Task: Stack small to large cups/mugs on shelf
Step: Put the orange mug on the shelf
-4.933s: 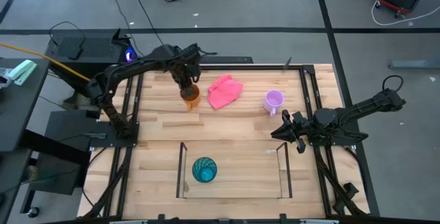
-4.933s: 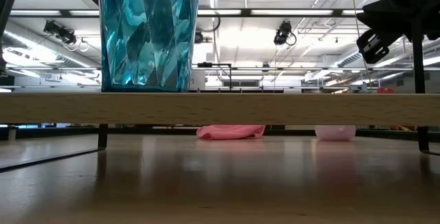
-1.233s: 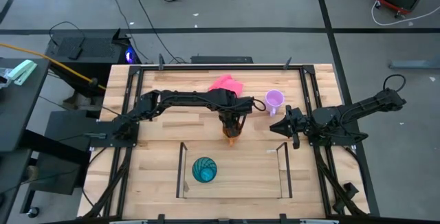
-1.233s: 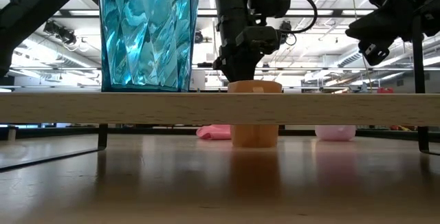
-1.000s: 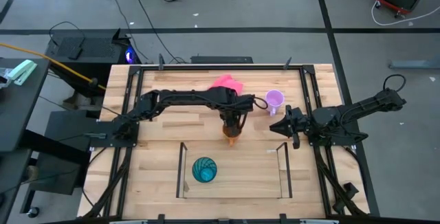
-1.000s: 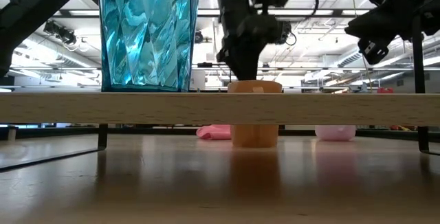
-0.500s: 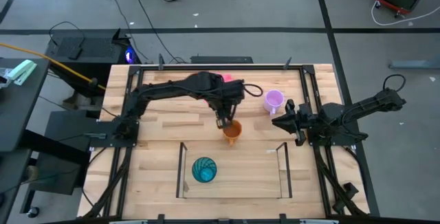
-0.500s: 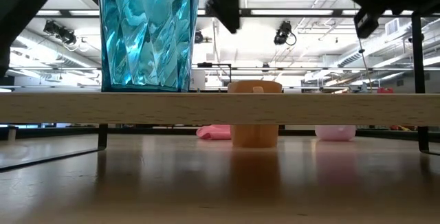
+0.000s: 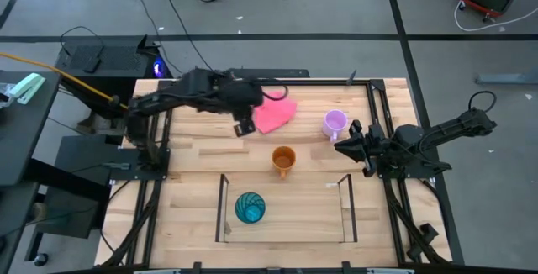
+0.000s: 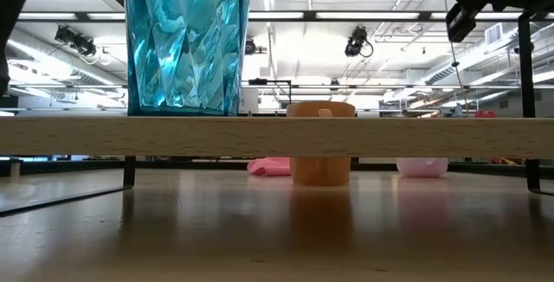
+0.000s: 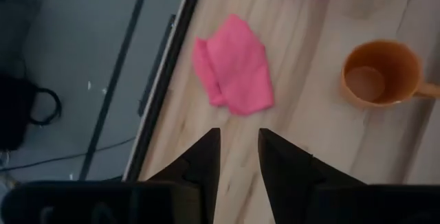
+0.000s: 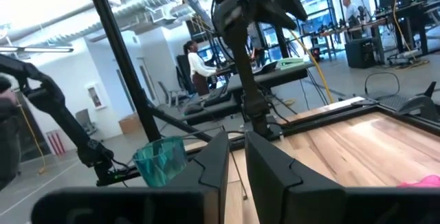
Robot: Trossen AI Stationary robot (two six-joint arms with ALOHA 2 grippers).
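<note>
A teal-blue faceted translucent tumbler (image 9: 250, 208) stands alone on the low dark-rod shelf with its pale wooden plank (image 9: 311, 223), at the plank's left end. An orange plastic mug with a handle (image 9: 284, 160) sits upright on the wooden tabletop (image 9: 193, 165) just behind the shelf, free of either arm. The left claw (image 9: 243, 127) hangs empty beside a crumpled pink cloth (image 9: 275, 113), its fingers only a narrow gap apart. The right claw (image 9: 343, 143), fingers likewise nearly together and holding nothing, waits near a lilac-purple mug with a handle (image 9: 334, 123) at the tabletop's far right (untouched). By my reading, the orange mug is mid-transfer; the next move calls for a claw to grip it and lift it over the rods, setting it beside the tumbler.
</note>
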